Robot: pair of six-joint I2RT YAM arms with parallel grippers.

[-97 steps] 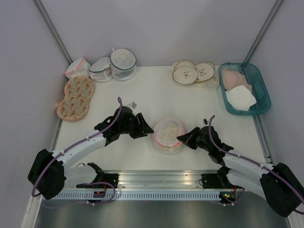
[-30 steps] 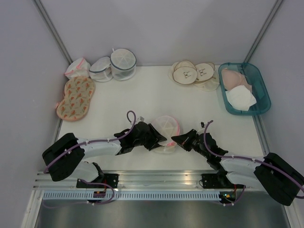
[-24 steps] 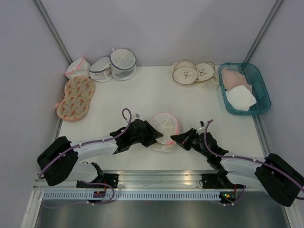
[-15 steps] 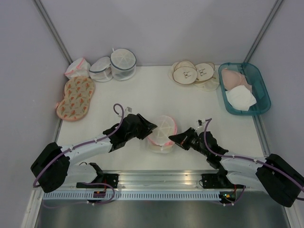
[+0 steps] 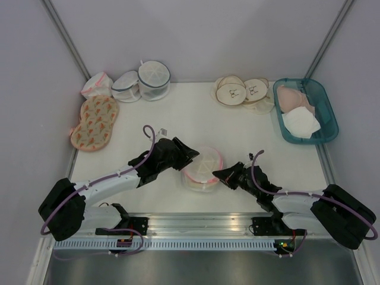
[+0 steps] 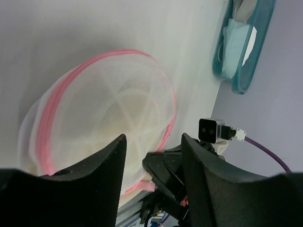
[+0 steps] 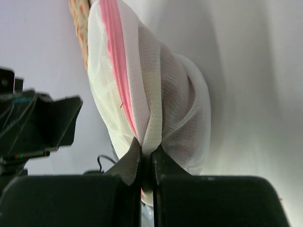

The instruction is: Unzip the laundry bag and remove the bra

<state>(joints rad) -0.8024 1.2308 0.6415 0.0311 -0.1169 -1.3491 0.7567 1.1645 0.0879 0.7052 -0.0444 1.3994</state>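
The laundry bag (image 5: 202, 166), a round white mesh dome with a pink zipper rim, lies near the table's front middle. My right gripper (image 5: 218, 175) is shut on a fold of its mesh at the right edge, as the right wrist view (image 7: 147, 150) shows, with the pink zipper (image 7: 116, 56) running up beside the fold. My left gripper (image 5: 187, 155) is open and empty at the bag's left side. In the left wrist view the bag (image 6: 109, 109) lies beyond its spread fingers (image 6: 94, 189). The bra is hidden; only a pale shape shows through the mesh.
Two white mesh bags with grey-blue rims (image 5: 154, 76) and a small pink-edged pouch (image 5: 95, 85) stand at the back left. An orange patterned pad (image 5: 95, 122) lies at the left. Beige round pads (image 5: 240, 91) and a teal tray (image 5: 328, 110) holding bras sit at the back right.
My left gripper drew back from the bag's near-left rim to its left side and stands open. The bag tilted up, then settled slightly leftward. The right gripper kept its hold.
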